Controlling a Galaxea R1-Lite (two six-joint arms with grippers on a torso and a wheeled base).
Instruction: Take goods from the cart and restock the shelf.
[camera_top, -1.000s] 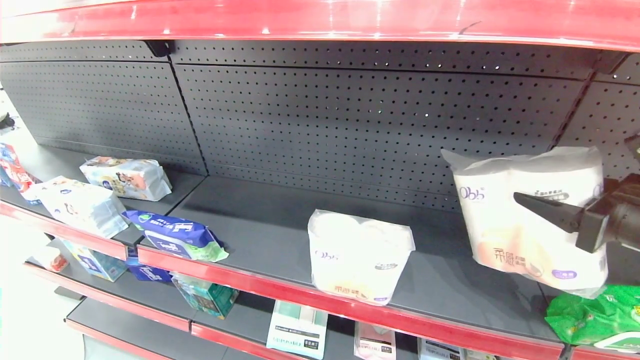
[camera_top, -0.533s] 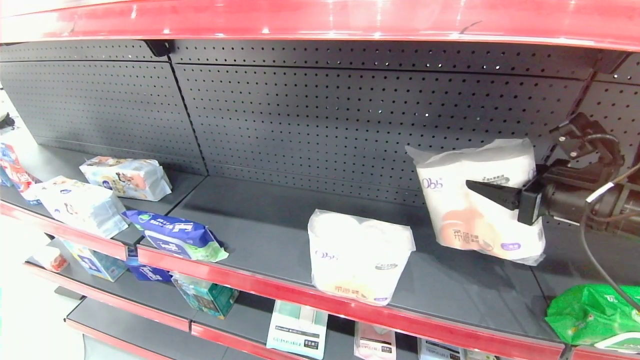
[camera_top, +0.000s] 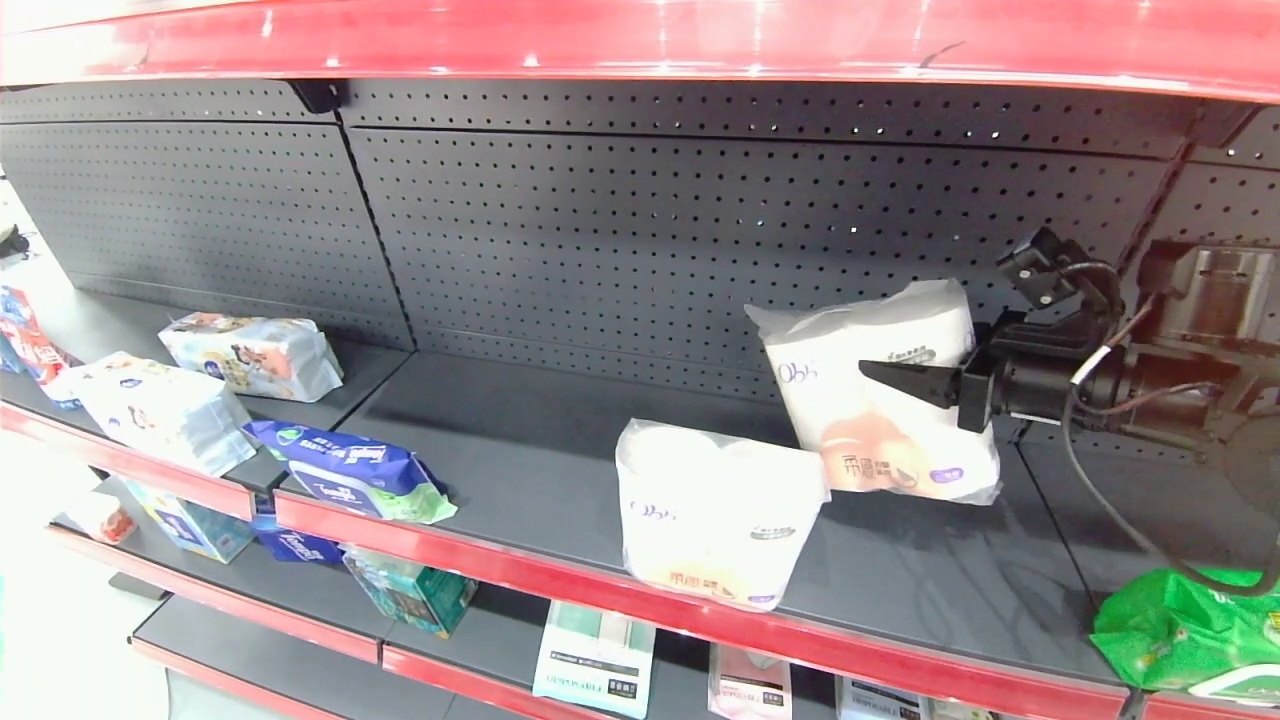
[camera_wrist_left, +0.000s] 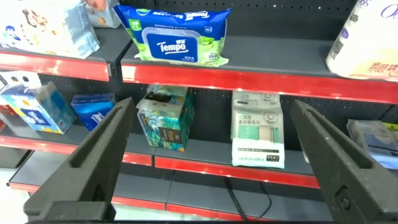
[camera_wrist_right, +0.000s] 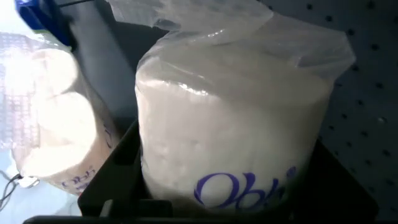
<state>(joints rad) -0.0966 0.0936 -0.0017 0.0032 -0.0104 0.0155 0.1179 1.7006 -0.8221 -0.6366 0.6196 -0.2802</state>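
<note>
**While a roll pack hangs in the right gripper over the shelf**

Where the grey shelf (camera_top: 520, 450) runs right of centre, the right gripper (camera_top: 900, 385) is clamped on a white toilet-roll pack (camera_top: 850, 440), one dark finger across its near face. The pack is tilted and sits close to the perforated back panel (camera_top: 640, 230). Its lower corner may be just off the board, though that is hard to judge. In the right wrist view the pack (camera_wrist_right: 236, 124) sits between both fingers.

A second toilet-roll pack (camera_top: 715, 520) stands upright at the near red edge, to the left of the held one. Farther left lies a blue wet-wipe pack (camera_top: 350, 470), and at the far right a green pack (camera_top: 1190, 625).

The left gripper (camera_wrist_left: 208, 162) hangs in front of the lower shelves with its fingers spread wide and holding nothing. Beyond it are a teal tissue box (camera_wrist_left: 166, 118) and a white-and-green box (camera_wrist_left: 258, 130).
</note>
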